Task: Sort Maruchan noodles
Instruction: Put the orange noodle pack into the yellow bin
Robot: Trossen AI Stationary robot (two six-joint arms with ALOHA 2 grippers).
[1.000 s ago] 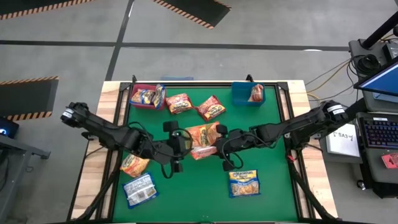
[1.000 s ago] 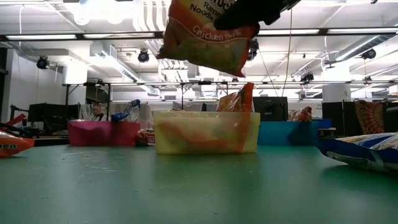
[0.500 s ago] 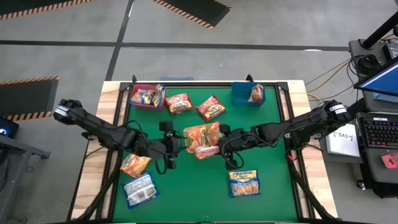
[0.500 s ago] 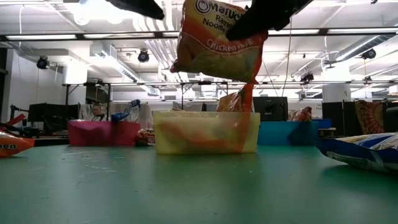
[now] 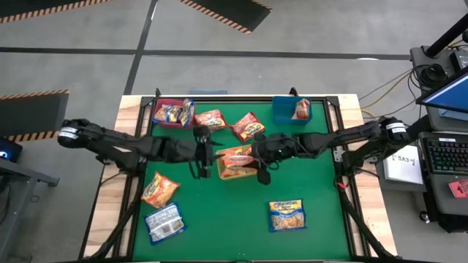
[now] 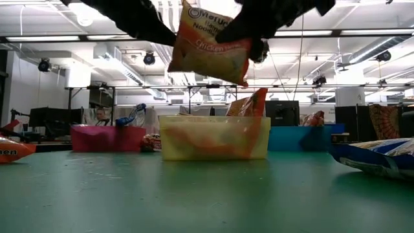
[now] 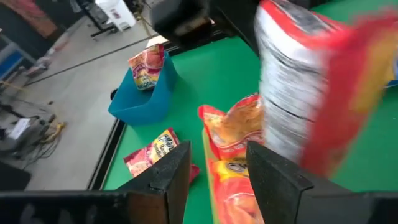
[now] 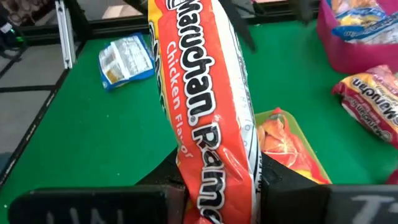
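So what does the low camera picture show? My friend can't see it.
An orange Maruchan chicken ramen packet hangs in the air, held from above by the right gripper, right over a see-through yellow bin on the green table. A pink bin and a blue bin stand either side, farther back.

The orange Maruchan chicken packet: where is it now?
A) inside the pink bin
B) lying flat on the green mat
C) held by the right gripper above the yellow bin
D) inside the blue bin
C: the right gripper clamps the orange Maruchan chicken packet in the air above the yellow bin.
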